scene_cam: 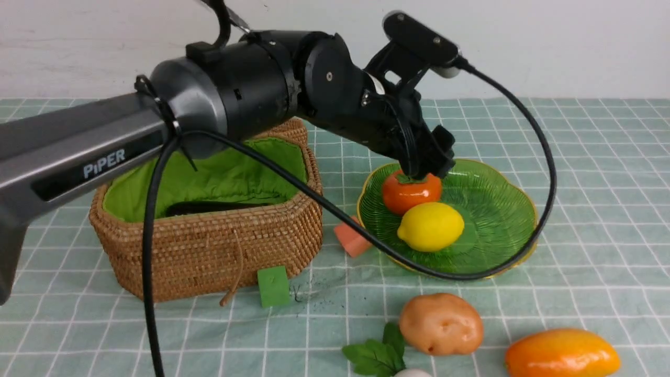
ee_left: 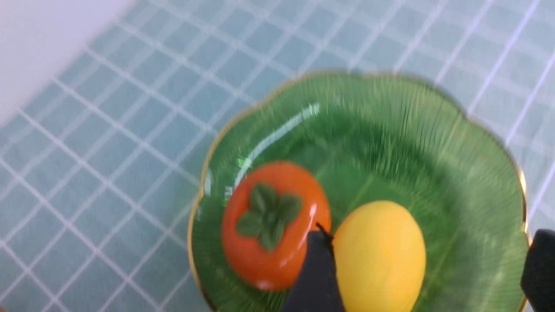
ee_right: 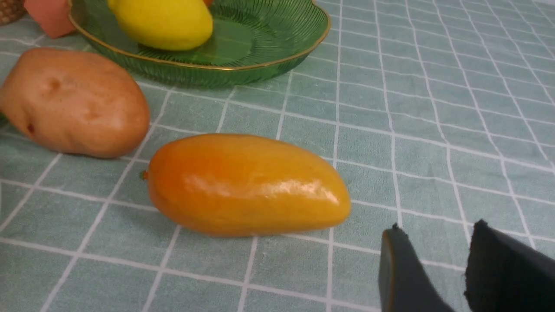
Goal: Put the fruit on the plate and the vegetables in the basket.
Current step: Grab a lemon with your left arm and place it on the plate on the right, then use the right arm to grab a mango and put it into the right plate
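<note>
At left the basket (scene_cam: 209, 251) is holding a dark shape (scene_cam: 209, 208), hard to identify; the plate (scene_cam: 497, 209) is holding the persimmon (scene_cam: 411, 193) and lemon (scene_cam: 430, 226) — the left gripper (scene_cam: 426, 162) is hovering over them, jaws wide, empty. Near right, the mango (scene_cam: 562, 353) is lying near the right gripper (ee_right: 438, 226) — jaws partly apart, empty.

The basket (scene_cam: 209, 246) sits left of the plate (scene_cam: 497, 209). On the plate, the persimmon (scene_cam: 411, 193) lies just behind the lemon (scene_cam: 430, 226). In front of the plate lies the potato (scene_cam: 441, 323), with leaves (scene_cam: 374, 356) at its left and the mango (scene_cam: 561, 355) at its right.
</note>
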`<state>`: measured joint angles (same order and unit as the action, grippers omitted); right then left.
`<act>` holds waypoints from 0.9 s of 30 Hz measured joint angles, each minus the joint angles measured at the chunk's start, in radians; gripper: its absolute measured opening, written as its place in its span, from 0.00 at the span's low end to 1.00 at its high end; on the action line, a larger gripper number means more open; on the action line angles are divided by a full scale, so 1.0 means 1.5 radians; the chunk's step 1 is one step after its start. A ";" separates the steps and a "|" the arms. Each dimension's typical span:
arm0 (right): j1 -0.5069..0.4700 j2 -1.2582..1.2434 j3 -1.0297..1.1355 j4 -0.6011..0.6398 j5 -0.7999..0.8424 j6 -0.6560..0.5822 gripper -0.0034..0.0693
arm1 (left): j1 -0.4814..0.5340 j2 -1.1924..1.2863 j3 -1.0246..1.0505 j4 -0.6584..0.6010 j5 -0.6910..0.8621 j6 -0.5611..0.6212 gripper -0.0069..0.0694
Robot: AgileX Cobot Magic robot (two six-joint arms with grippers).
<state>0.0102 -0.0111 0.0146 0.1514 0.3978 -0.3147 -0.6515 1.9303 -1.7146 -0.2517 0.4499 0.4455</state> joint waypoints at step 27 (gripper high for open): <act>0.000 0.000 0.000 0.000 0.000 0.000 0.38 | 0.061 -0.612 0.304 0.242 0.523 -0.322 0.07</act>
<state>0.0102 -0.0111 0.0146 0.1514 0.3978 -0.3147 -0.5598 1.0121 -1.2583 0.1119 1.2345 -0.0372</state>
